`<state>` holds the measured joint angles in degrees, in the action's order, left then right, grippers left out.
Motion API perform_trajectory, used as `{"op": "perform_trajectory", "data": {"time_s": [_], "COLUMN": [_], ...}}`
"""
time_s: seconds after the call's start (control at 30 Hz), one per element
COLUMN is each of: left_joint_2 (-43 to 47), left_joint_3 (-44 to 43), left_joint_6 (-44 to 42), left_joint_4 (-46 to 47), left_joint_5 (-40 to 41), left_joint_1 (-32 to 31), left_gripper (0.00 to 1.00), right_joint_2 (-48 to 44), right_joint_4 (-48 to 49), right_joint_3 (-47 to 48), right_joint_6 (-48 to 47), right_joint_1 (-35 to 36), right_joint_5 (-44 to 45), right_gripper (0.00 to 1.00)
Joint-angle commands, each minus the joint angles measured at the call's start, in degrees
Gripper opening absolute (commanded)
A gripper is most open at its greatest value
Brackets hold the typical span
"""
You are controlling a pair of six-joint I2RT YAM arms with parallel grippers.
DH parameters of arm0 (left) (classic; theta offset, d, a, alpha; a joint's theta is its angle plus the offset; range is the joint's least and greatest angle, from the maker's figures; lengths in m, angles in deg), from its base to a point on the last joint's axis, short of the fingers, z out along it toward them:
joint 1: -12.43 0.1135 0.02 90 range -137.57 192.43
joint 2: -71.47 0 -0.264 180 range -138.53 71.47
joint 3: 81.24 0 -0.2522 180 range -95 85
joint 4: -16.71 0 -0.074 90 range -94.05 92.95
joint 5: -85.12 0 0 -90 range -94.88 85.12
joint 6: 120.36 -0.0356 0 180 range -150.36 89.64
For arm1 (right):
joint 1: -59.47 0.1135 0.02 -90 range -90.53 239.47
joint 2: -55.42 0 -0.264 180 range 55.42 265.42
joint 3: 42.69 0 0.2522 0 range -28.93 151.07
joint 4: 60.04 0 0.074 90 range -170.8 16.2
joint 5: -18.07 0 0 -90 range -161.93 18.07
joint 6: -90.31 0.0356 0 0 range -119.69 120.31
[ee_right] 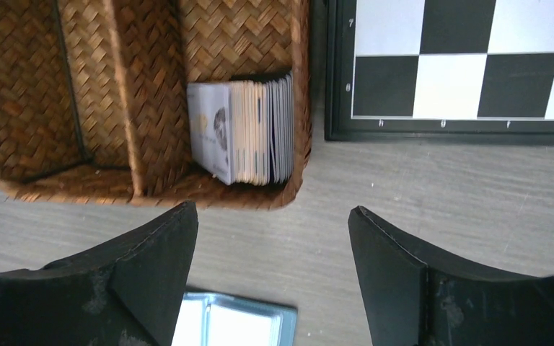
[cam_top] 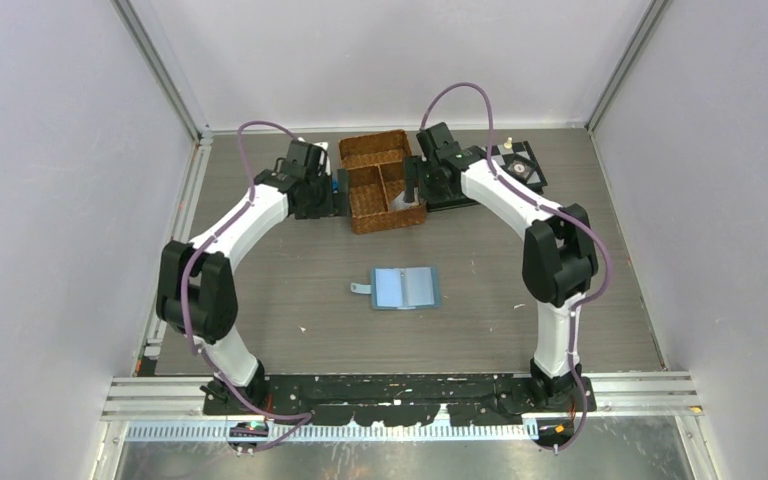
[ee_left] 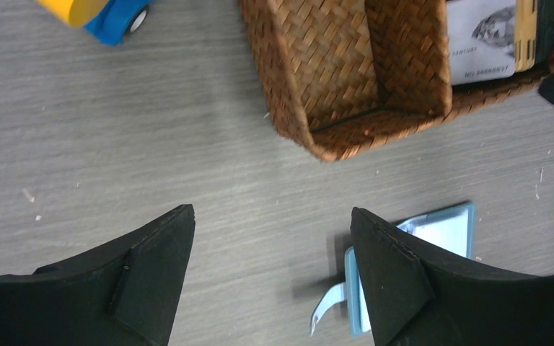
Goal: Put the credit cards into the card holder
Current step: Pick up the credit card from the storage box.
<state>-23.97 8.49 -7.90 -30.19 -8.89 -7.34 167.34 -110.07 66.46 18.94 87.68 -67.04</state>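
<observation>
The card holder lies open and flat in the middle of the table, pale blue pockets up, snap tab to its left. Parts of the card holder also show low in the left wrist view and the right wrist view. The credit cards stand on edge as a stack in the near right compartment of the wicker basket; the same cards show in the left wrist view. My left gripper hovers open and empty left of the basket. My right gripper hovers open and empty at the basket's near right corner.
A black-framed chessboard lies right of the basket, behind the right arm, and the board fills the right wrist view's upper right. A yellow and blue toy car sits left of the basket. The basket's other compartments hold nothing.
</observation>
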Motion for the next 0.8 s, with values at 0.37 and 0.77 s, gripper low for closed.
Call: {"op": "perform_trajectory", "data": {"time_s": [0.37,0.77], "left_joint_2": [-12.18,-16.23], "left_joint_3": [-7.57,-5.49], "left_joint_6": [0.12,-1.18], "left_joint_4": [10.08,14.20], "left_joint_5": [-2.05,-1.96], "left_joint_1": [3.67,4.60], "left_gripper": [0.81,0.51], "right_joint_2": [11.03,16.10], "right_joint_4": [-0.71,-4.70], "right_joint_3": [10.93,16.32], "right_joint_6": [-3.30,-3.43], "right_joint_1": [-1.31,-1.38], "right_joint_5": [-3.95,-0.58], "right_gripper": [0.82,0.81]}}
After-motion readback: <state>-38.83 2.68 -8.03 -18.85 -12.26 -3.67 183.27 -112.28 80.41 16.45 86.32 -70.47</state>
